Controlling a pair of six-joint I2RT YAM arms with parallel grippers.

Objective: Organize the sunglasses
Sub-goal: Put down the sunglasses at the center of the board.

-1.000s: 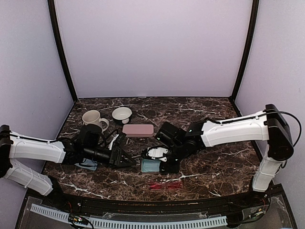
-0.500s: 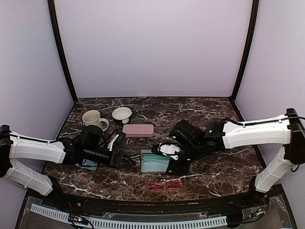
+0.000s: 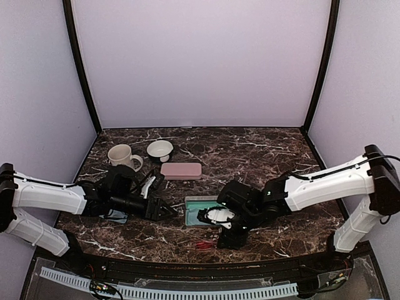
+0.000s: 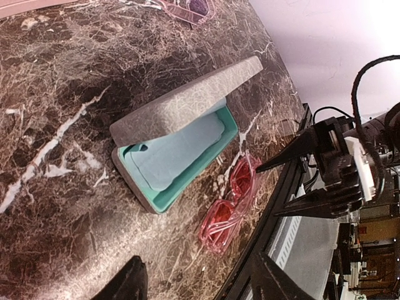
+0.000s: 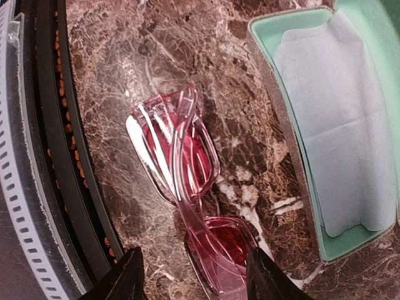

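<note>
Jaws gaped empty on both sides as you hung the right gripper (image 5: 192, 253) over the red sunglasses (image 3: 204, 244), seemingly bound for the open case (image 3: 194, 209) at their twelve o'clock.

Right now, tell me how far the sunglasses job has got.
Done: the grey case lies open, a light-blue cloth inside. In hand: the right gripper, open, hovers over the red sunglasses on the table beside it. Left: put them in and close it; the pink case is shut.
</note>
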